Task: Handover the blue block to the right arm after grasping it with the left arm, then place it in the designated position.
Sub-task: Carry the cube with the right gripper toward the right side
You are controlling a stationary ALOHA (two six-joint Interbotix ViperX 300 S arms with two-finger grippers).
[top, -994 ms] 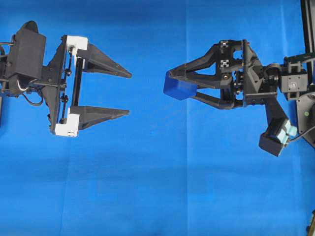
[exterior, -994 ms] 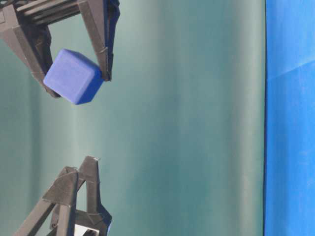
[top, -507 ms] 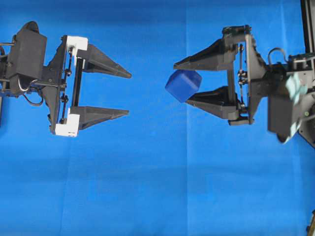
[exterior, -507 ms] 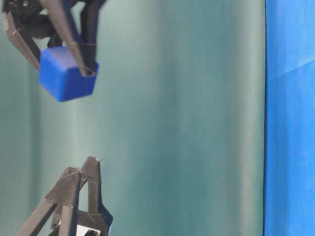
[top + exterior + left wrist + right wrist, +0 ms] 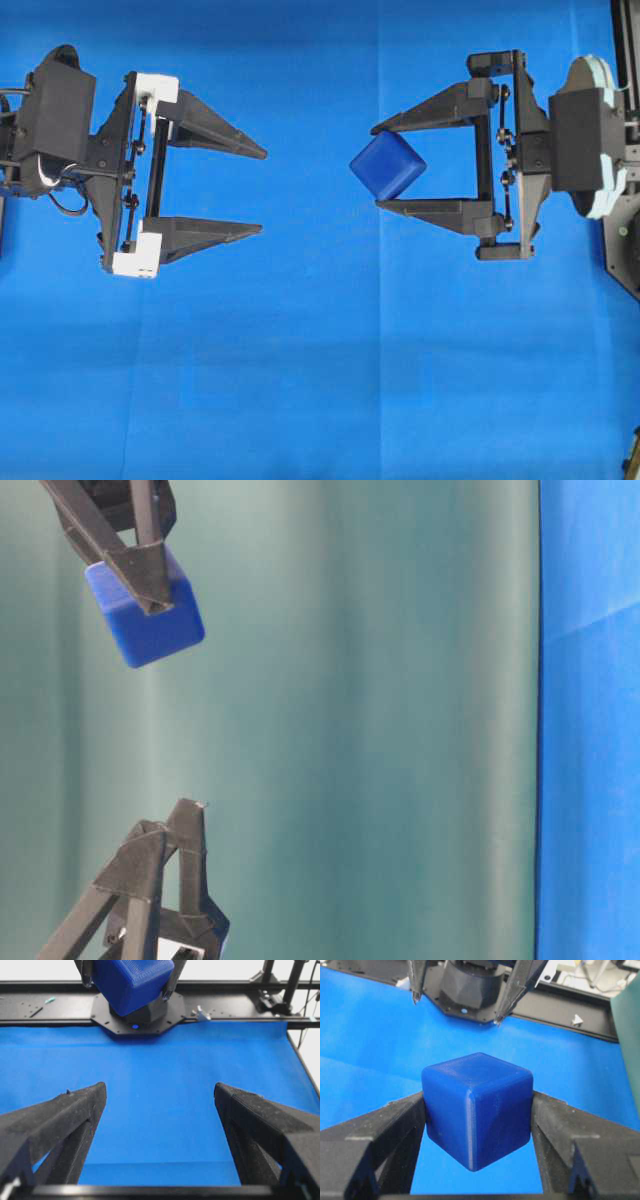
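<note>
Rigid, light, smooth-faced blue block (image 5: 388, 167) pinched at its opposite edges by the right gripper (image 5: 385, 166); left gripper (image 5: 262, 191) stands wide open, empty.

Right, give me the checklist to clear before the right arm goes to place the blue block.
1. Blue block pinched between both fingers of the right gripper: ok.
2. Grip depth: block sits at the fingertips, corner jutting past them: not ok.
3. Left gripper open, holding nothing: ok.
4. Bare blue cloth shows between the two grippers in the overhead view: ok.
5. Designated position marked on the cloth: cannot tell, no marker shows.
</note>
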